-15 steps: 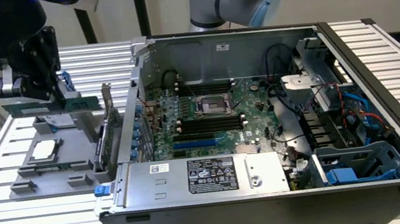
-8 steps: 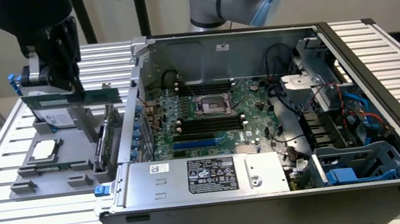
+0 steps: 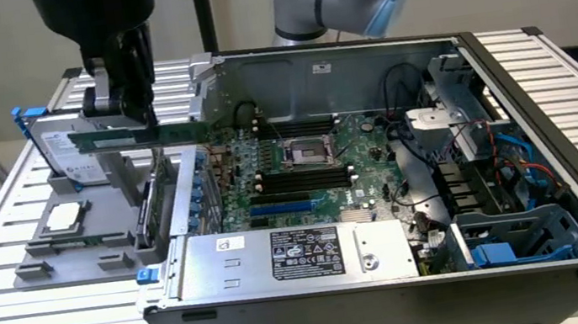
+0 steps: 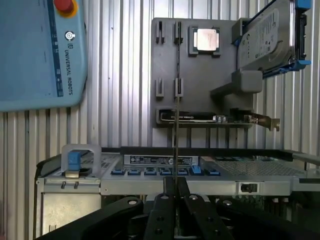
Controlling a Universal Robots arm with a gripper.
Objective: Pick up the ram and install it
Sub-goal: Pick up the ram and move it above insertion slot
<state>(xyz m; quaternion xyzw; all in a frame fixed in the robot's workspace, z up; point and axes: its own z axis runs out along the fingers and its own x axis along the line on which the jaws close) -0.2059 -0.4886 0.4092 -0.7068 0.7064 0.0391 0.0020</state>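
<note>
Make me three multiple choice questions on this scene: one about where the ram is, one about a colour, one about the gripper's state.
1. Where is the ram? A in a motherboard slot; B held up outside the case; C flat on the table.
2. What colour is the ram? A red; B green; C yellow.
3. The gripper is: A open; B shut on nothing; C shut on the ram.
Answers: B, it hangs clear of the case; B, its board is green; C, the gripper pinches it.
</note>
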